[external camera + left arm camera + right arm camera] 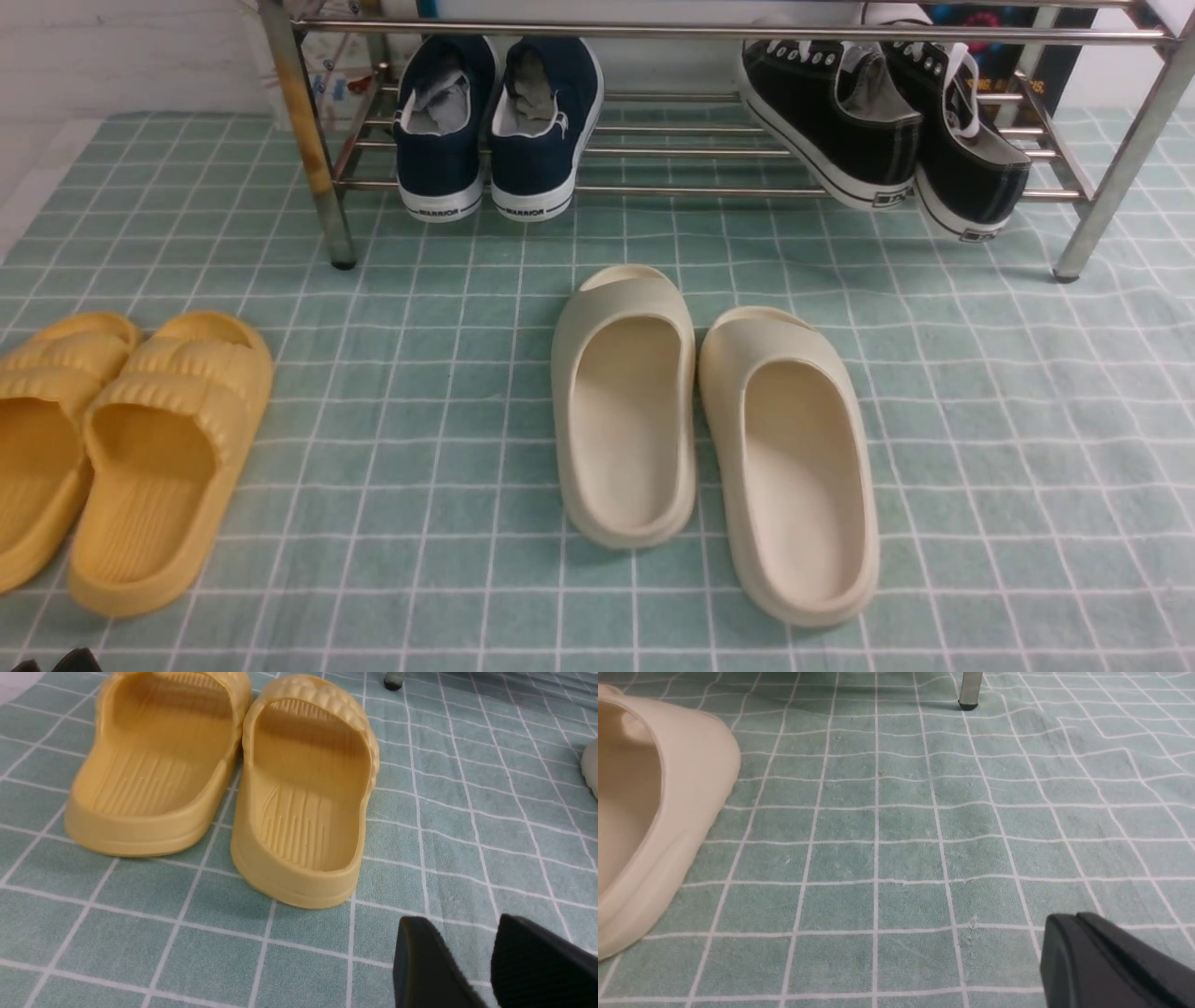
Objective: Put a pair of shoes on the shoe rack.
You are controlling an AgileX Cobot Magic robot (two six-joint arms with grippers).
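yellow slides [121,448]: near left, on green checked cloth [420,523]
left gripper [490,961]: part open, empty, near yellow slides
navy sneakers [495,126]: rack, left
cream slides [709,439]: centre
black sneakers [887,121]: on shoe rack [653,190], far right, heels out
right gripper [1106,956]: closed, empty

A: Where's the pair of shoes [887,121]?
B: Upper right, on the shoe rack [709,187]. Sneakers [495,131] sit upper centre-left, slides [714,439] centre, slippers [121,448] lower left.
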